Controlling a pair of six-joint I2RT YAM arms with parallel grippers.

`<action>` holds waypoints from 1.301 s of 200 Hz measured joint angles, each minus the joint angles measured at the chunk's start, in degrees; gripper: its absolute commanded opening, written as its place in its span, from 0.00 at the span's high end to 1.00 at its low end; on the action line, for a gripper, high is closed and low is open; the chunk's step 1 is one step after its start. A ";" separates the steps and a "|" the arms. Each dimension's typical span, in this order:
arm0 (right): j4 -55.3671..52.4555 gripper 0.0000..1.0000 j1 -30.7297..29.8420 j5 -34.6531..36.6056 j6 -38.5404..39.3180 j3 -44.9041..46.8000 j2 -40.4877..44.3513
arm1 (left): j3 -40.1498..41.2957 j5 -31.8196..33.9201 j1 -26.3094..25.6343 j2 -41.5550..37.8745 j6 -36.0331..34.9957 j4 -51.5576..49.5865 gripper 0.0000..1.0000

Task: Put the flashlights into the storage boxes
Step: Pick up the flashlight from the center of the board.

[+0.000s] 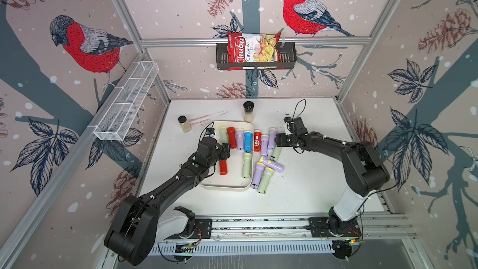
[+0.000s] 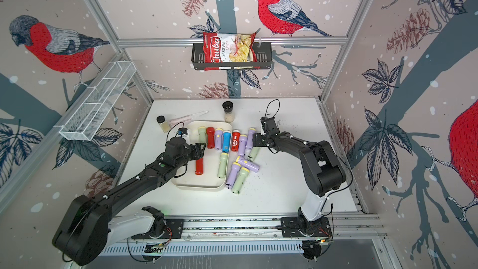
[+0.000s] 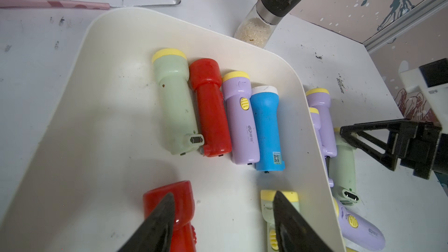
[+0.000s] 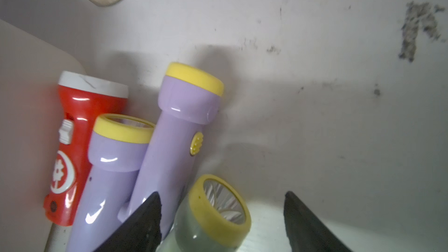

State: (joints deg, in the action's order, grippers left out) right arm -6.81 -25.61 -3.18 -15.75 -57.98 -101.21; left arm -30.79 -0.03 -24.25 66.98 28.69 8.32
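On the white tabletop [image 1: 310,190]: cream-white shallow plastic tray with rounded corners [image 1: 225,188], centre. Inside it are a side-by-side row of four flashlights [image 1: 240,139] at the far end, and nearer the front a plain red flashlight [image 1: 223,167] and a pale green yellow-headed flashlight [image 1: 247,166], lying apart.

Outside, against the tray's right wall: red white-headed flashlight [image 4: 80,127], then two lilac flashlights [image 4: 174,127]. Loose heap of three flashlights [image 1: 257,175] lies toward the front.

Left gripper [image 3: 224,196] hovers over the tray floor, jaws apart, nothing between them. Left arm crosses the tray's near-left corner.

Right gripper [image 4: 221,193] not clenched: jaws straddle a second pale green flashlight [image 4: 208,233] on the table, bare table showing beside one finger. A lilac one crowds the other finger.

Behind the tray: tall glass grinder with black cap [image 1: 248,111], small black-lidded jar [image 1: 184,124], pink-handled tongs [image 1: 207,117].

Both top views give only about half of the straddled flashlight; the right wrist view shows its lens. In the left wrist view the tray wall hides the red white-headed one.
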 measured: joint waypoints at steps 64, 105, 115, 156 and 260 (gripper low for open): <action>-3.91 0.32 -0.66 -0.59 -10.38 -2.19 -2.84 | -0.04 -1.03 0.46 1.01 -0.04 0.04 0.36; -4.33 0.43 -1.60 -1.38 -13.18 -3.45 -4.17 | -0.02 -1.27 0.52 0.79 -0.13 0.13 0.36; -4.35 0.45 -1.88 -1.46 -13.99 -3.50 -4.28 | 0.00 -1.22 0.57 0.59 -0.15 0.11 0.36; -4.35 0.52 -2.14 -1.51 -14.36 -3.17 -3.34 | 0.04 -1.18 0.66 -0.07 -0.20 0.11 0.36; 1.11 0.59 -2.25 0.28 -14.53 5.29 8.66 | 0.11 -1.55 0.79 -1.51 -0.22 0.02 0.37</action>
State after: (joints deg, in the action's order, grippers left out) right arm -5.69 -27.86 -2.90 -30.28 -52.69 -92.55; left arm -30.68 -1.58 -23.46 65.47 28.47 8.34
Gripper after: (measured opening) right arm 0.508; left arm 0.634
